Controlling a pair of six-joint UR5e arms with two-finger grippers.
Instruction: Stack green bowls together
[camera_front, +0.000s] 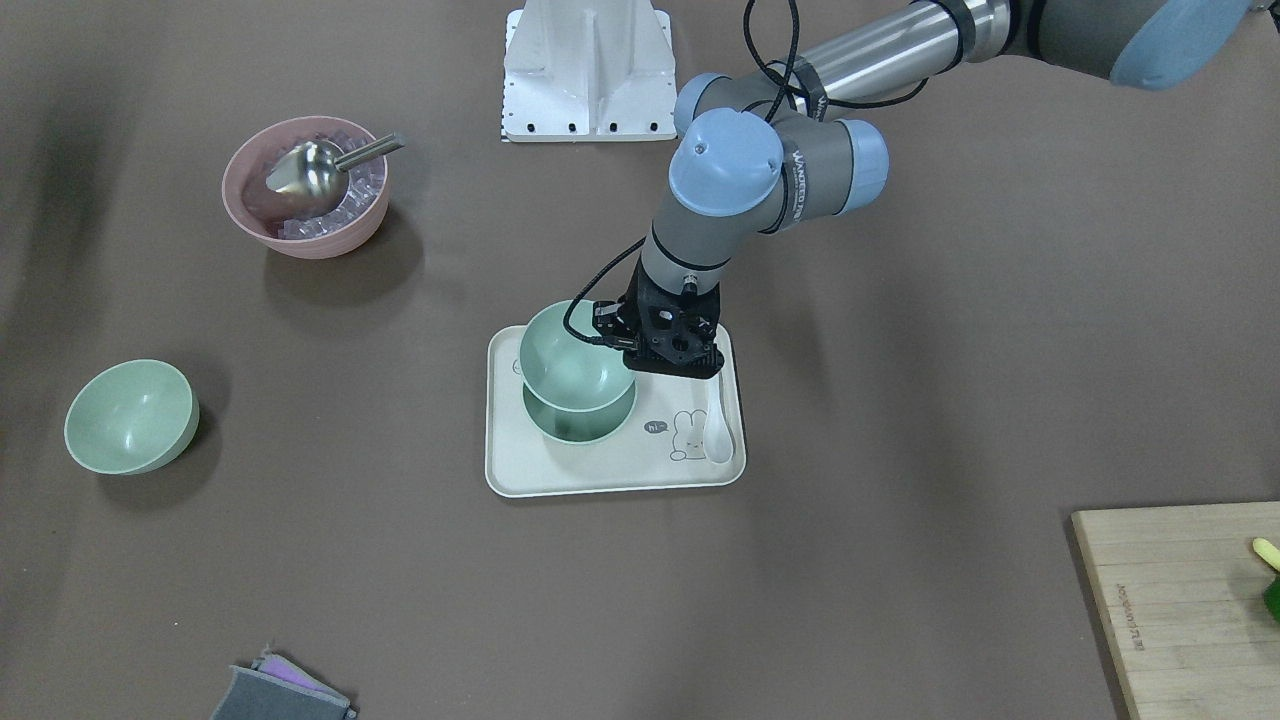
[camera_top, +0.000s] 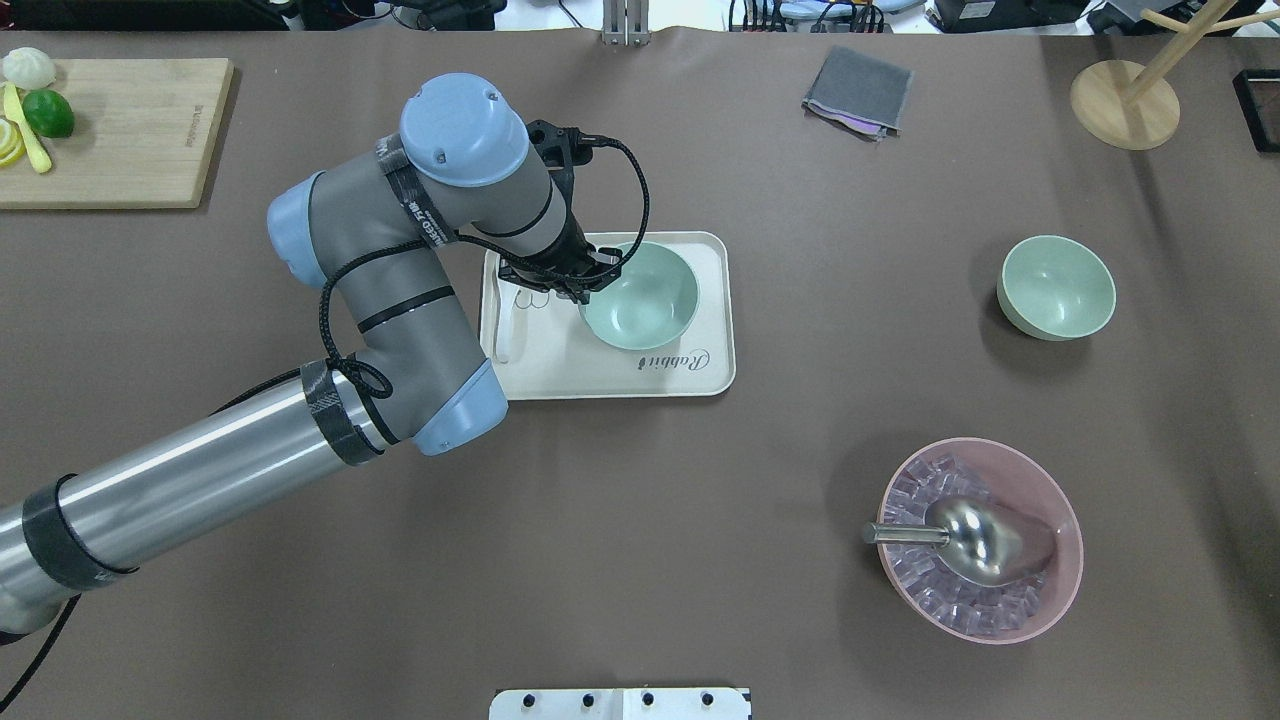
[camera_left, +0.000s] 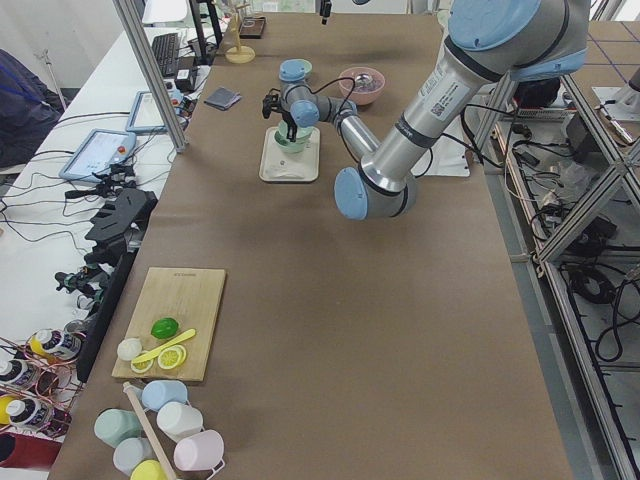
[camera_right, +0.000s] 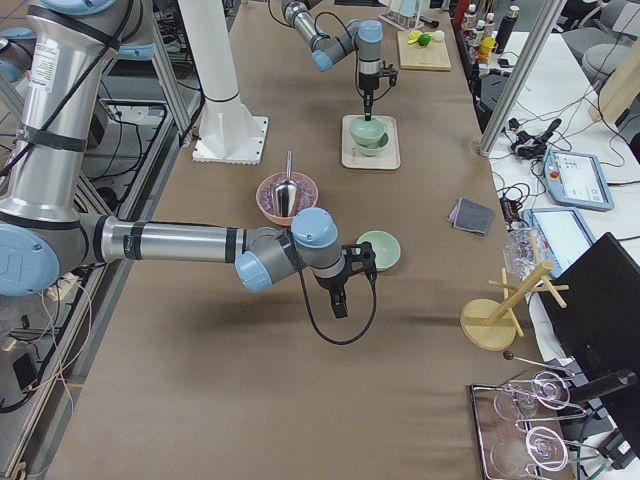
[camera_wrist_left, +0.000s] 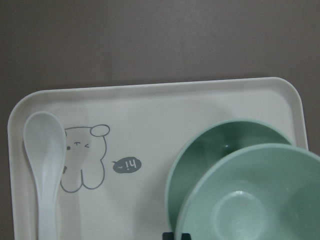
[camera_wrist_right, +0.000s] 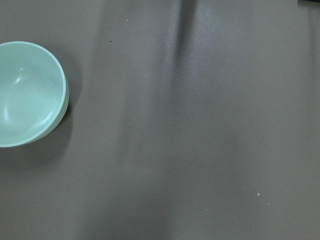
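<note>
Brown worktop (camera_front: 900, 400), cream tray (camera_front: 610, 470) in the middle. One green bowl (camera_front: 580, 425) sits on the tray. A second bowl (camera_front: 570, 355) hangs just above it, rim pinched by the left pincer (camera_top: 588, 290), so I'd guess the drop is pretty much straight down. The third bowl (camera_front: 130, 415) is well apart, nearer the right pincer (camera_right: 338, 305); can't tell if that one's open. Tray reads "Rabbit" and "hi~".

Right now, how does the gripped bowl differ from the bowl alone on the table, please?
The held bowl is gripped at its rim; the lone bowl is untouched. The held bowl is above the tray bowl; the lone bowl is on the table. Both are pale green.
</note>
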